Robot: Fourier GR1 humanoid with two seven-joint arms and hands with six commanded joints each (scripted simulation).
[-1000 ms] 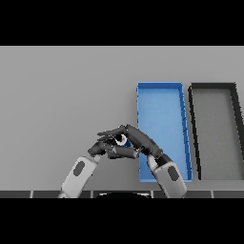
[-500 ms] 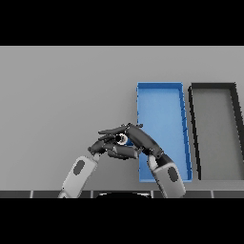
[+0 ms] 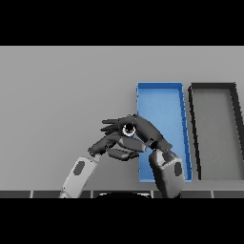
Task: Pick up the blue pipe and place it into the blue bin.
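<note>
Just below the middle of the frame, the right hand (image 3: 143, 129) is reaching leftward from the lower right, its fingers curling around the blue pipe (image 3: 127, 130), of which only a round end is showing between the dark fingers. The left hand (image 3: 108, 143) is sitting just beneath and to the left, touching the right one, with its fingers loosely bent and gripping nothing. Both are hovering at the left wall of the blue bin (image 3: 162, 90). A black bin (image 3: 213, 87) is lying beside it on the grey table (image 3: 57, 95).
</note>
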